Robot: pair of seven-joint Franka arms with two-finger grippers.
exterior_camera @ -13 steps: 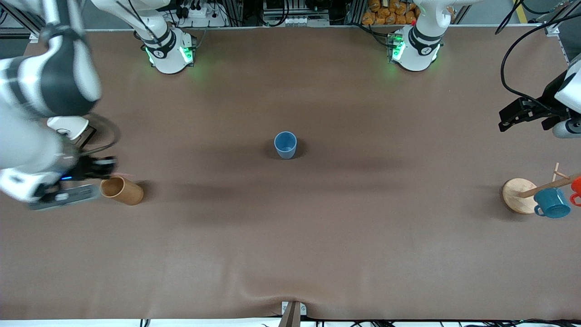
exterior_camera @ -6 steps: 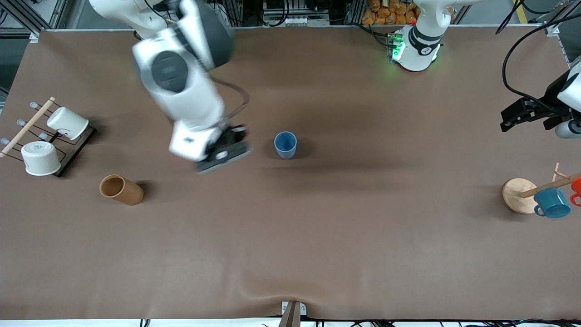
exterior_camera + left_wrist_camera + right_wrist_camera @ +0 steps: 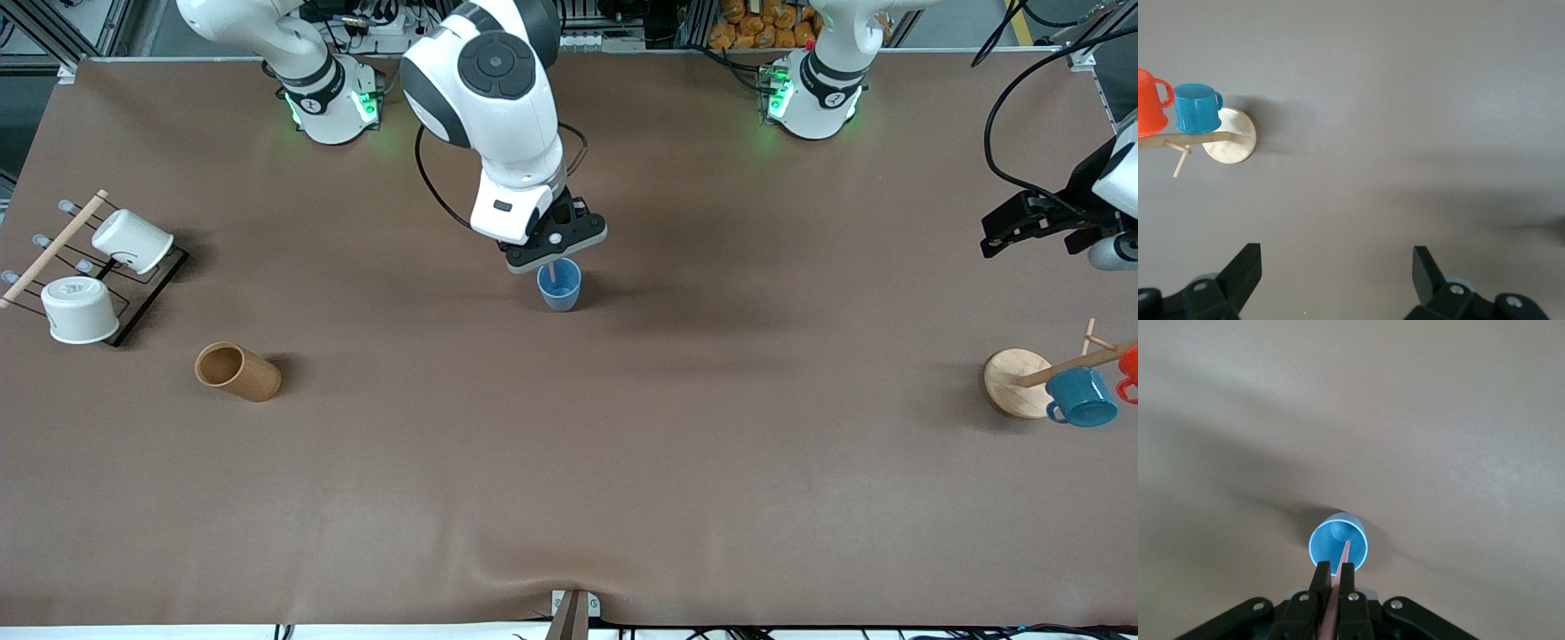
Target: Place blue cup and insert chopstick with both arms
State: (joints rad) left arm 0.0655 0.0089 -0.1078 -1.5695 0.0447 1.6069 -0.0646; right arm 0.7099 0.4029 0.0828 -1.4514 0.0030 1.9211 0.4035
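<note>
A: What's new since a second ago?

B: The right gripper (image 3: 552,260) has swung from the brown holder (image 3: 237,372) to just over the blue cup (image 3: 559,284), which stands mid-counter (image 3: 569,462). Its fingers (image 3: 1346,581) are pinched on the chopstick (image 3: 1338,588), tip pointing into the cup's mouth.

A: So insertion is close?

B: I'd say only lowering and release remain. The left gripper (image 3: 1333,283) waits, spread wide and empty, over the counter's end by the mug rack (image 3: 1022,382).

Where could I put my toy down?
Bare brown table lies nearer the camera than the small light-blue cup, between the brown cylinder holder and round wooden mug stand. The cup is crowded: the right gripper holds the thin chopstick there.
</note>
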